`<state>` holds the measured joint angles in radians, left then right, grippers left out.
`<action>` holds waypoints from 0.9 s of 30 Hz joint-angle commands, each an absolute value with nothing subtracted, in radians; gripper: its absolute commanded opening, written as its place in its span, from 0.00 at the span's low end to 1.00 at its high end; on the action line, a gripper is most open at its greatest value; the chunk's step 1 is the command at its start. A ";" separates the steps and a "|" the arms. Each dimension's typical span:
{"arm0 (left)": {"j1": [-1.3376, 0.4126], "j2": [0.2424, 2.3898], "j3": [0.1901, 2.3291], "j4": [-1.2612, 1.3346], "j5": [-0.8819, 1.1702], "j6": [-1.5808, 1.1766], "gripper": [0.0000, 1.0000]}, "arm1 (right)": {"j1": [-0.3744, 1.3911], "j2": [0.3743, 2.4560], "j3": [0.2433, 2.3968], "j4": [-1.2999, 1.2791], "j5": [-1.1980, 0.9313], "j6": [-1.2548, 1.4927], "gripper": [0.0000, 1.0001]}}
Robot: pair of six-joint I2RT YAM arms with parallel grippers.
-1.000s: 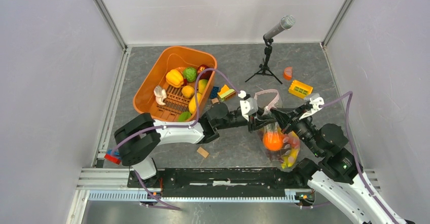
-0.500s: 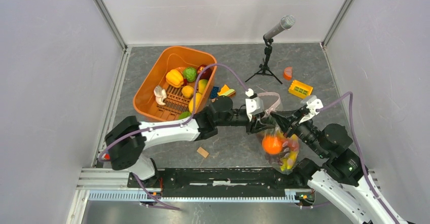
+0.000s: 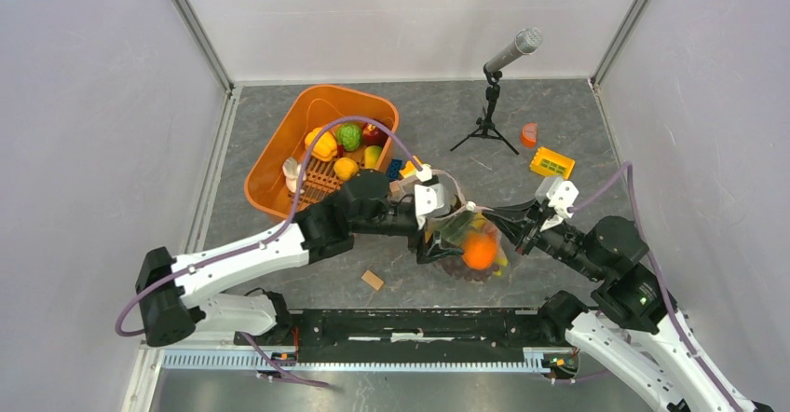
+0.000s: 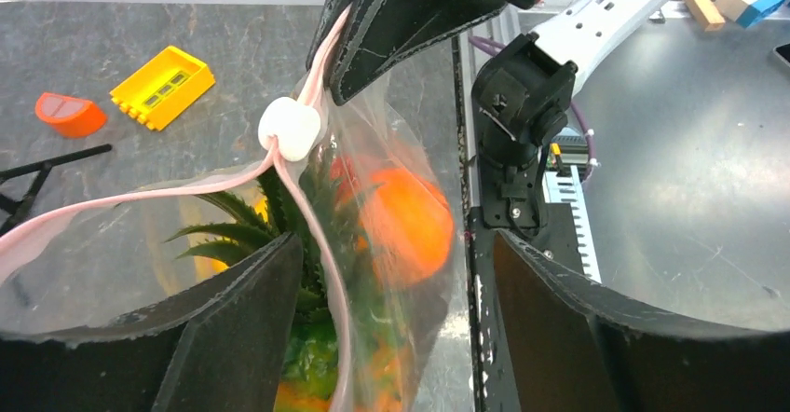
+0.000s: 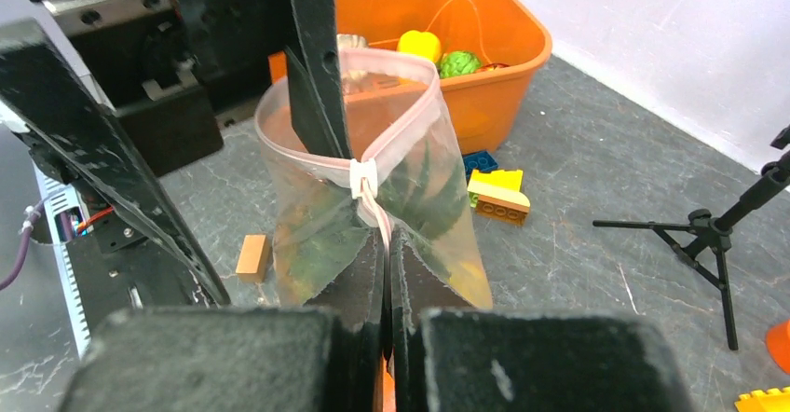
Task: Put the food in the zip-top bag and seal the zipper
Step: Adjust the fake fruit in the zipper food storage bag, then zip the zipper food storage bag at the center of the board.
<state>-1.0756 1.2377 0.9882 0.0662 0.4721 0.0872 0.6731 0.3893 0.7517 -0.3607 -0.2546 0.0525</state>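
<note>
The clear, limp plastic zip-top bag [image 3: 458,229] is held up between the two arms over the grey, stone-patterned counter [image 3: 559,123]. Seen from overhead, it lies at about 3 o'clock from the left jaws. I cannot tell whether its bottom rests on the counter.

The right jaws, at the end of the right arm [image 3: 615,241], are pressed together on the narrow pale pink zipper strip [image 5: 391,54] at its 3 o'clock end. The small white slider [image 4: 291,128] sits just beside their tips. Beyond the slider the strip splits into a loop that gapes toward 9 o'clock, so its long axis runs roughly from 3 to 9.

The left jaws, on the left arm [image 3: 261,249], stand wide apart and grip nothing. One ribbed black finger appears to reach into the bag's mouth and the other stays outside it.

Inside the bag are a glossy round orange plastic fruit [image 3: 480,252] and a plastic pineapple [image 4: 279,226] with a spiky green crown. More toy food sits in the orange plastic tub [image 3: 267,157] at 10 o'clock.

Sealing would likely mean drawing the slider from 3 toward 9, away from the right jaws' pinch, and the free left arm is nearer that path. The bag's film is thin and slack and would probably buckle unless the strip is kept taut. The slider is small and smooth, so it may be easy to slip off.
</note>
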 commanded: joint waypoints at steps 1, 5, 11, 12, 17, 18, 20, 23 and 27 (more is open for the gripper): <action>-1.072 1.118 1.008 -0.073 0.385 0.190 0.84 | 0.671 0.402 0.786 -0.216 -0.317 0.012 0.00; -1.071 1.046 1.049 -0.129 0.330 0.234 0.91 | 0.670 0.436 0.789 -0.209 -0.338 0.008 0.00; -1.072 1.042 1.141 -0.228 0.284 0.310 0.98 | 0.670 0.467 0.786 -0.183 -0.344 -0.017 0.00; -1.071 1.049 1.143 -0.217 0.285 0.327 0.99 | 0.670 0.469 0.785 -0.178 -0.347 -0.019 0.00; -1.071 1.160 1.231 -0.256 0.361 0.407 0.96 | 0.670 0.471 0.784 -0.168 -0.363 -0.019 0.00; -1.071 1.191 1.259 -0.272 0.372 0.414 0.94 | 0.670 0.471 0.785 -0.170 -0.366 -0.020 0.00; -1.071 1.232 1.298 -0.294 0.398 0.431 0.88 | 0.670 0.471 0.786 -0.172 -0.373 -0.022 0.00; -1.071 1.278 1.334 -0.307 0.426 0.465 0.75 | 0.670 0.472 0.785 -0.170 -0.382 -0.025 0.00; -1.071 1.322 1.409 -0.422 0.449 0.504 0.51 | 0.671 0.467 0.785 -0.173 -0.377 -0.028 0.00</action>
